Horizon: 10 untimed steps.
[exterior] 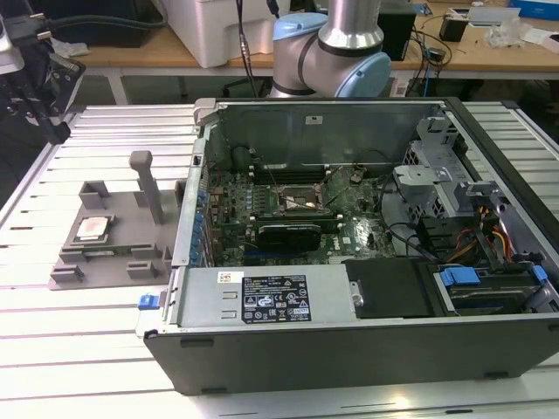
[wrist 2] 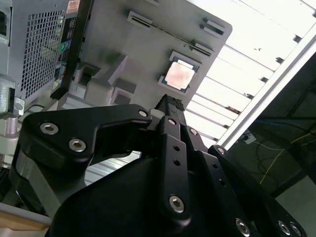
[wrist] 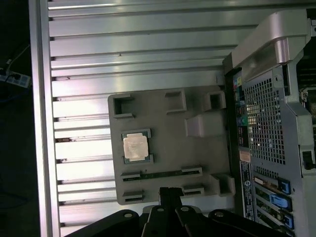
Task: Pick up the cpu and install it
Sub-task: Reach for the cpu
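In the exterior view, the cpu [exterior: 92, 229] lies flat, metal top up, in a square pocket of a grey tray [exterior: 98, 279]. The tray rests on the slatted metal table [exterior: 70, 349], just beside the open computer case [exterior: 367, 340], on the exterior view's left of it. An upright post [exterior: 144, 179] rises from the tray between the cpu and the case. Inside the case, a metal-framed socket [exterior: 301, 199] sits near the middle of the motherboard. The robot arm [exterior: 349, 35] stands behind the case.

In the second wrist view, the black end effector [wrist 2: 169, 101] hangs above the tray [wrist 2: 148, 39] with its fingers clenched together and nothing between them. The cpu [wrist 2: 178, 76] sits in its pocket well below the fingertips, apart from them. The perforated wall of the case [wrist 2: 39, 49] stands beside the tray.

In the first wrist view, the cpu [wrist: 136, 147] rests squarely in its corner-bracketed pocket on the tray [wrist: 168, 106]. The end effector [wrist: 170, 190] is over the tray's edge, fingers pressed shut and empty, high up and well away from the cpu. The case [wrist: 266, 123] shows its vented rear panel just beside the tray.
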Each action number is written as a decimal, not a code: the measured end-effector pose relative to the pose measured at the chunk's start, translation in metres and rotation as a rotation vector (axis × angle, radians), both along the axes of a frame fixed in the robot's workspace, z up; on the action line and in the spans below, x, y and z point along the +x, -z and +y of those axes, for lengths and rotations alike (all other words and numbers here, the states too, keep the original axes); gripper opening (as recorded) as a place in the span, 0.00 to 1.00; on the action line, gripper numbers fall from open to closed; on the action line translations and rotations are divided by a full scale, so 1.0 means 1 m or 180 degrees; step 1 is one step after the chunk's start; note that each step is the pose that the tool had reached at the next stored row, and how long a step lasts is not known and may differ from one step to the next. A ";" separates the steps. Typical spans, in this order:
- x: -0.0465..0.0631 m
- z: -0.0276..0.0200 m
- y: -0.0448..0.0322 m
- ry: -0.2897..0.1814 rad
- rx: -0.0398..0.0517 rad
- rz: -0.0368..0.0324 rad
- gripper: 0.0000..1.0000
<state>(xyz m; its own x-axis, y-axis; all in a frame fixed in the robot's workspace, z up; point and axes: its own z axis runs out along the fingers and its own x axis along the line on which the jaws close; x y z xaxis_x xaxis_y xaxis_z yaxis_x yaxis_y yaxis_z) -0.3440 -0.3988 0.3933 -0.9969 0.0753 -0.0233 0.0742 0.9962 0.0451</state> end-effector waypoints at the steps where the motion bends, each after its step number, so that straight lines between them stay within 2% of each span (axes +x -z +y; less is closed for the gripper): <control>1: -0.001 0.0000 0.0000 0.0000 0.0000 0.0000 0.11; 10: -0.016 0.0000 0.0000 0.0000 0.0000 0.0000 0.11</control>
<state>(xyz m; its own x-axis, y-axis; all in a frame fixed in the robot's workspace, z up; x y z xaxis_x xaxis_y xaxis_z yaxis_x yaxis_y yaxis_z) -0.3598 -0.3988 0.3933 -0.9969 0.0753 -0.0233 0.0742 0.9962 0.0450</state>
